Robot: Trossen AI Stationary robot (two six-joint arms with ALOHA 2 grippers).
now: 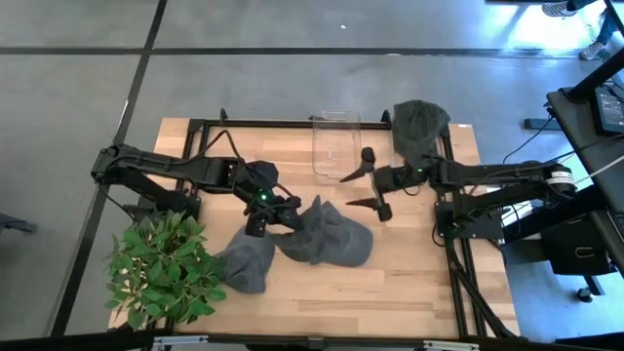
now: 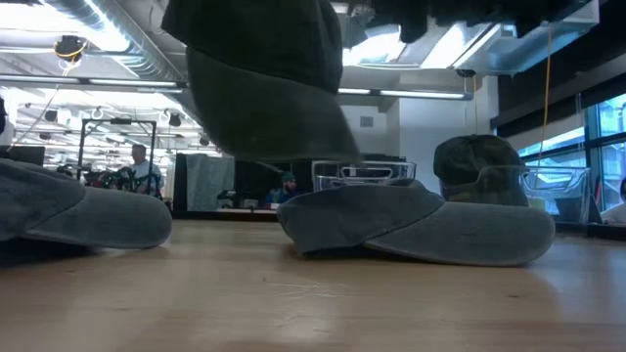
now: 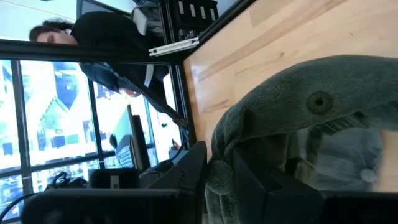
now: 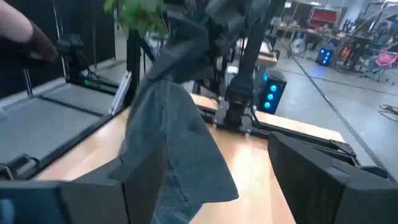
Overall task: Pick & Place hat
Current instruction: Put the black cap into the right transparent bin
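Observation:
Several caps are in view. My left gripper is shut on a grey cap, which shows hanging high in the low view and in the right wrist view. Below and beside it, a second grey cap lies flat on the table. A third grey cap lies near the plant. A dark green cap sits at the far right corner. My right gripper is open above the table between the clear container and the caps, touching nothing. My left gripper pinches the grey cap's cloth at the edge of its crown, a little way from the top button. The fingers come slanting down from the table's left. The cap hangs below them, lifted clear of the table.
A clear container stands at the far middle of the table. A leafy plant fills the near left corner. A black frame runs along the table's edges. People show in the room beyond.

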